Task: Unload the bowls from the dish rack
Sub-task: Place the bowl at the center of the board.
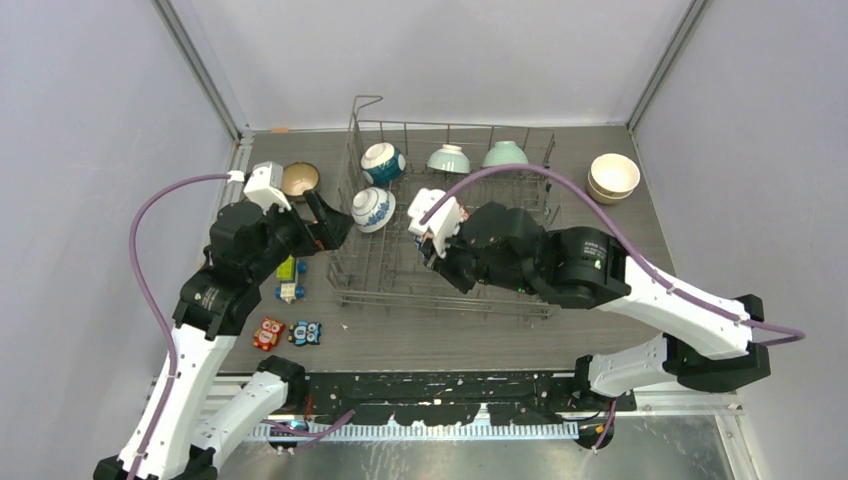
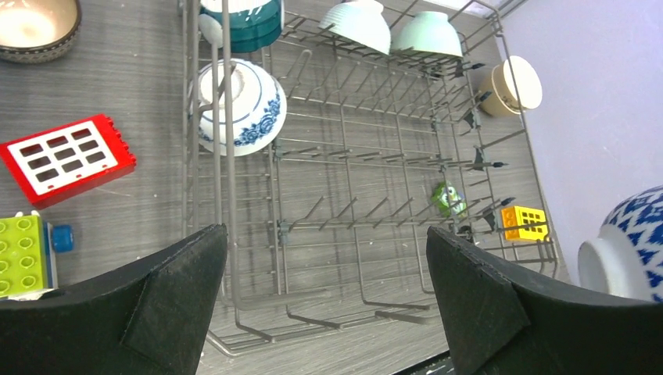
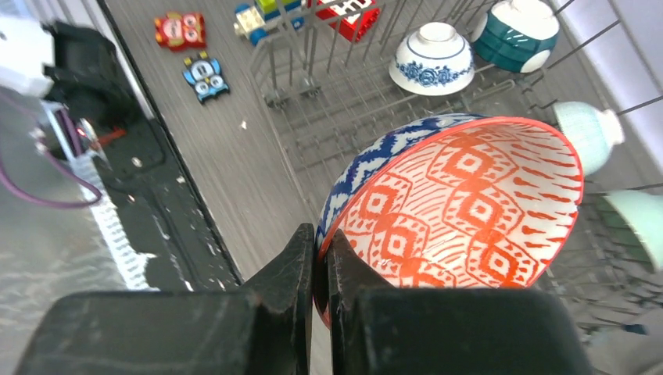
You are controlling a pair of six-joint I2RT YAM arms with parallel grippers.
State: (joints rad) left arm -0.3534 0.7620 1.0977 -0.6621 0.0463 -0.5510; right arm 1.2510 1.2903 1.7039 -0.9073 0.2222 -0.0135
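Your right jaws pinch the red-lined bowl, left jaws spread; next, carry it off the rack.

- Table: grey top with a wood grain.
- Rack stands in the middle.
- Brown bowl is upright, far left.
- Cream bowls are far right, stacked as it seems.
- Left of the rack lie a red block, green block, orange toy and blue toy.
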